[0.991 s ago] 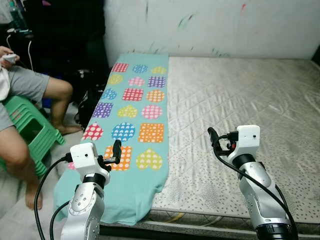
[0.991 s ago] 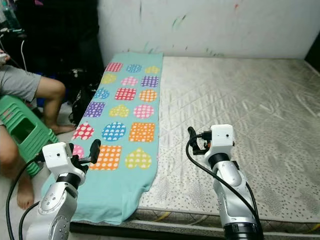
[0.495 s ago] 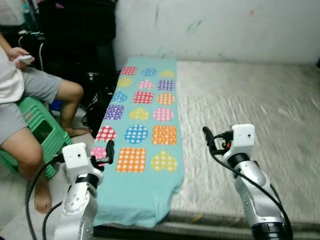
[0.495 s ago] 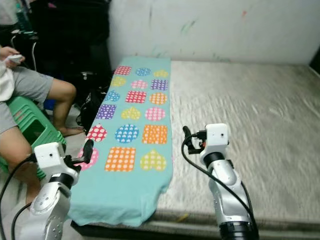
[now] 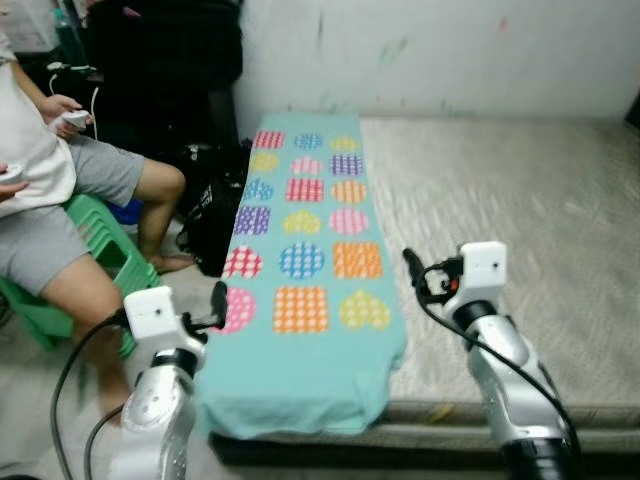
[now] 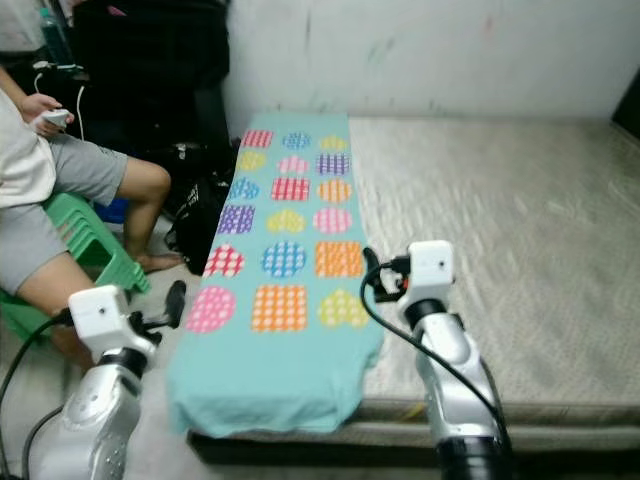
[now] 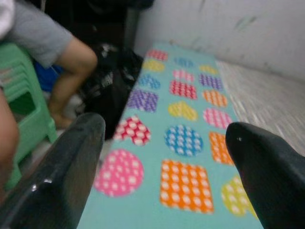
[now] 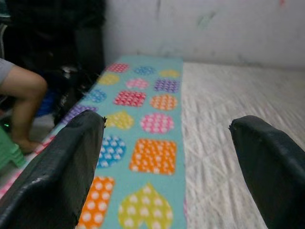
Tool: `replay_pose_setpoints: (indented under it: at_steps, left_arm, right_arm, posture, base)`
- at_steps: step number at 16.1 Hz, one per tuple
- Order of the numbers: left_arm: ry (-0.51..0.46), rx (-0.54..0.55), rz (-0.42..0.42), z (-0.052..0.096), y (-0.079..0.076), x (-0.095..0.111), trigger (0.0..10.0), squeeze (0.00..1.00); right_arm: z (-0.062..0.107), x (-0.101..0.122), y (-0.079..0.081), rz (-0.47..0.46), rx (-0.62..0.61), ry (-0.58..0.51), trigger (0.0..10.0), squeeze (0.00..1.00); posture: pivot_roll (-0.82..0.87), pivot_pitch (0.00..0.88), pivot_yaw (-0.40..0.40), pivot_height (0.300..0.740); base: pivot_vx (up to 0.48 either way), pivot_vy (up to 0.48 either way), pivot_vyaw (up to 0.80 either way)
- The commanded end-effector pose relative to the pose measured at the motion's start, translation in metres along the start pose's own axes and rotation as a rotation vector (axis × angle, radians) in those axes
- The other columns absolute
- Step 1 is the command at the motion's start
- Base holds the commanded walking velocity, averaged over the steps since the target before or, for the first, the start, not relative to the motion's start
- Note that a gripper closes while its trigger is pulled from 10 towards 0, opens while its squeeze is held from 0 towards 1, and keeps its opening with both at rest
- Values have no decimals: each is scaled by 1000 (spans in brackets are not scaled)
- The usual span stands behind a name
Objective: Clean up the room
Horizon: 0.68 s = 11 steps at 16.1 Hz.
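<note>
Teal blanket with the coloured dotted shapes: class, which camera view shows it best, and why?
The left eye view: the blanket shows whole, from the wall end to the edge hanging over the mattress. The right eye view shows the same scene. Both wrist views show part of it between each gripper's open black fingers.

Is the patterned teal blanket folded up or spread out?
Spread out: the teal blanket lies flat along the mattress edge, its near end draping over.

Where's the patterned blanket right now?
The blanket lies along the left side of the mattress, its near end hanging over the edge, between the two hands in the eye views.
</note>
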<state>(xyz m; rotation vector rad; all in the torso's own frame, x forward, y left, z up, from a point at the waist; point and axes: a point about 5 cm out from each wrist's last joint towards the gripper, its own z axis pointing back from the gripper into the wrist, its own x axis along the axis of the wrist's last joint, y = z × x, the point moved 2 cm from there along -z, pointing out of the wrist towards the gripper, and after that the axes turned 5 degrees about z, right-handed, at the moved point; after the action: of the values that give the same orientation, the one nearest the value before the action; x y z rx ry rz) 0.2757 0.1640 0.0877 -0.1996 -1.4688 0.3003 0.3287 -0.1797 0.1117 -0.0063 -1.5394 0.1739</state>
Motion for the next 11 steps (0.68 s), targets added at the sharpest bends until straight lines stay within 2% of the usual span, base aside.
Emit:
replay_pose_setpoints:
  at_steps: [1, 6, 9, 11]
  left_arm:
    - [2, -4, -21, 0, 0, 0, 10000, 0]
    - [6, 20, -25, 2, 10, -1, 10000, 0]
    - [-11, 1, -50, -1, 8, 4, 10000, 0]
    - [-23, 25, -60, -2, 16, 8, 10000, 0]
  right_arm:
    - [-1, 1, -1, -5, -3, -4, 10000, 0]
    - [3, -7, 6, -8, 18, 20, 10000, 0]
    - [-2, 2, 10, -20, 28, -15, 10000, 0]
    - [-5, 7, 12, -24, 32, -32, 10000, 0]
  posture:
    - [-63, 5, 12, 740]
    - [-61, 8, 18, 740]
    - [-62, 15, 21, 740]
    - [-60, 18, 21, 740]
  base:
    - [0, 0, 0]
    - [0, 0, 0]
    - [0, 0, 0]
    - [0, 0, 0]
